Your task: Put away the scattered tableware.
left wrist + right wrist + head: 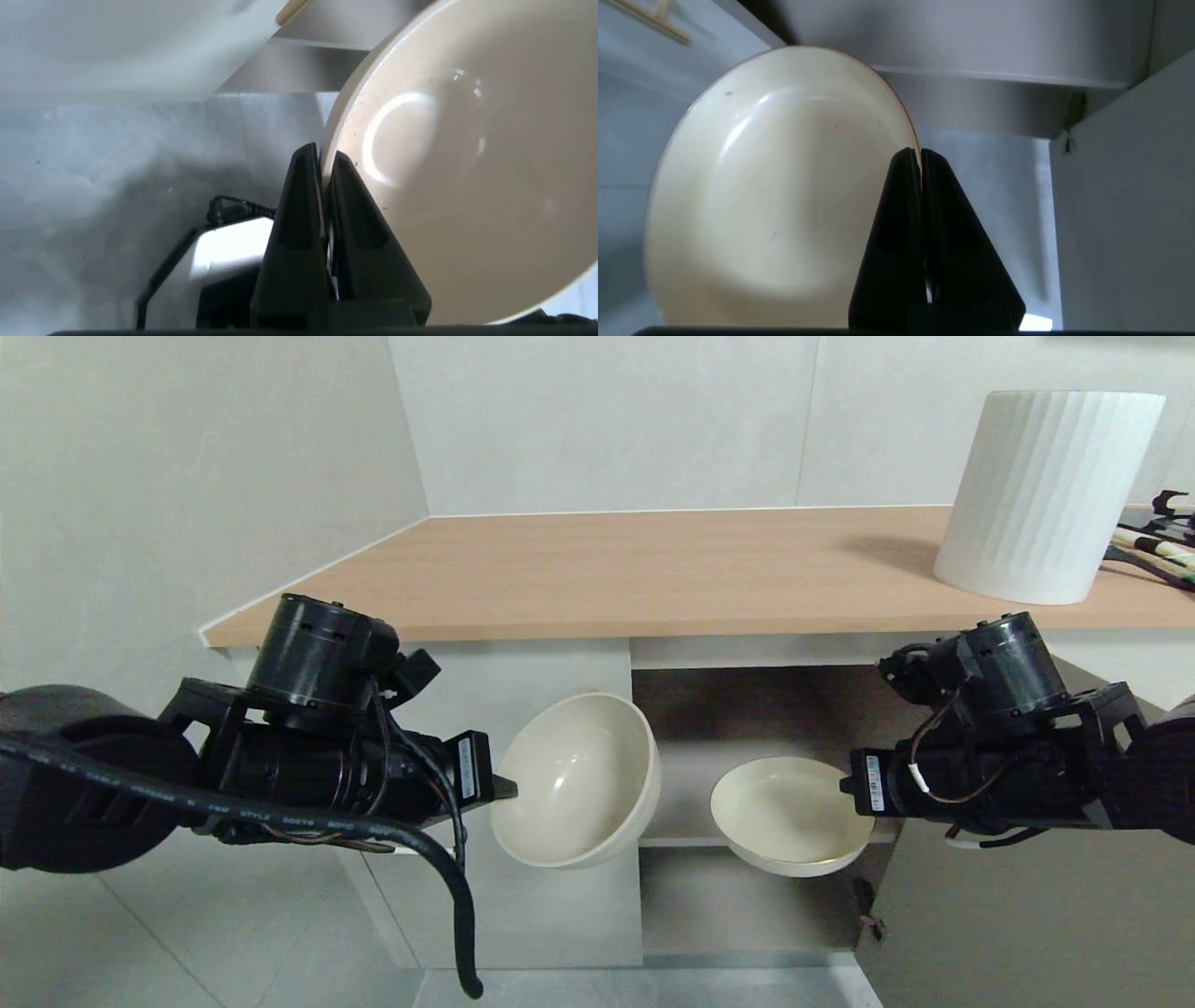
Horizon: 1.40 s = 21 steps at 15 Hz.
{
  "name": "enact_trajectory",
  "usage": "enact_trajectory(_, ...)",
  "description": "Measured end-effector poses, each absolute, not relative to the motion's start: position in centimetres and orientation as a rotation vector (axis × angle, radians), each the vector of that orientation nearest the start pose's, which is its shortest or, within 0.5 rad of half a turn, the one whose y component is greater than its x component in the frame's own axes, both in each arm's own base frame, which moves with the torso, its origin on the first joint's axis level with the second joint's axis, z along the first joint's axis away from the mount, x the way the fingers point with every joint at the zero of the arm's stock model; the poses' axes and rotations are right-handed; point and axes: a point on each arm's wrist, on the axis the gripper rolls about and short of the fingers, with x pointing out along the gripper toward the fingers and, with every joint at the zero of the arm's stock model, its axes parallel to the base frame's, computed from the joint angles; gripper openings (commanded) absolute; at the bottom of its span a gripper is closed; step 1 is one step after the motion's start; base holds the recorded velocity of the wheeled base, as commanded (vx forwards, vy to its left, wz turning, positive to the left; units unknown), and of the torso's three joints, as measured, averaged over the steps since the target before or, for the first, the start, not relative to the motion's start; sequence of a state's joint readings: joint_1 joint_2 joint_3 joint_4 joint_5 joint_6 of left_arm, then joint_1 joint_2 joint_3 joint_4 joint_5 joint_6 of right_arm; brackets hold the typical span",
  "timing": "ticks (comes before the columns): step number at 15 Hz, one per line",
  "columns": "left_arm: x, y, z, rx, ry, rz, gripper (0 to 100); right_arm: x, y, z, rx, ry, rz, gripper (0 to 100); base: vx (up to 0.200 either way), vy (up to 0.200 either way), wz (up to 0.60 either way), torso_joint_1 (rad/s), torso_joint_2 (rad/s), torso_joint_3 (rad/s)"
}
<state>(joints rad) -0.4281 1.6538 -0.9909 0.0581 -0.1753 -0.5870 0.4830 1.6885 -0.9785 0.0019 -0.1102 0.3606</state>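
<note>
left tool (pixel 509 790) is closed on rim of deep bowl (pixel 579 784) | right tool (pixel 846 785) is closed on rim of shallow bowl (pixel 784 814) | the 2 bowls are held before open cabinet (pixel 738 901) under bench (pixel 653 569)

The place reads as a kitchen, domestic in look. A wood-grain worktop (pixel 653 569) runs into a corner between pale walls (pixel 597 420) clad in large tiles with thin joints. Beneath it stands a light grey cupboard (pixel 551 691), one compartment open to show a shelf (pixel 677 841) inside, its door (pixel 1027 915) swung aside. The floor (pixel 607 989) is laid in grey tiles. On the worktop stands a white ribbed cylindrical container (pixel 1046 495), with dark and pale utensil handles (pixel 1153 546) lying just beside it. Two cream pieces of tableware, a deep bowl (pixel 579 784) and a shallow bowl (pixel 789 812), hang before the open cupboard.
</note>
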Motion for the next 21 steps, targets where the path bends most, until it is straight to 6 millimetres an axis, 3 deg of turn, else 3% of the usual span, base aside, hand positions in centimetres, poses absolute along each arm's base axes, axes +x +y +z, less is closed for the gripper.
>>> enact_trajectory(6,25.9,-12.2,18.3,-0.449,0.870,-0.341,0,26.7,13.7,17.1,0.136,0.728,0.228,0,0.000,0.000,0.00,-0.010,0.05,0.032)
enact_trajectory(9,25.9,-12.2,18.2,-0.449,0.871,-0.340,0,27.9,14.4,15.9,0.140,0.721,0.227,0,0.000,0.000,0.00,0.000,0.00,0.000)
enact_trajectory(12,26.0,-12.3,18.1,-0.448,0.876,-0.339,0,30.3,15.5,13.3,0.153,0.710,0.208,0,0.000,0.000,0.00,0.000,0.00,0.000)
enact_trajectory(15,26.1,-12.3,18.0,-0.447,0.880,-0.338,0,33.2,16.4,9.3,0.181,0.667,0.128,0,0.000,0.000,0.00,0.000,0.00,0.000)
enact_trajectory(18,26.2,-12.5,17.7,-0.443,0.891,-0.339,0,36.1,16.1,5.2,0.188,0.661,0.038,0,0.000,0.000,0.00,0.000,0.00,0.000)
enact_trajectory(21,26.3,-12.6,17.5,-0.440,0.897,-0.338,0,38.2,15.3,2.5,0.217,0.673,-0.038,0,0.000,0.000,0.00,0.000,0.00,0.000)
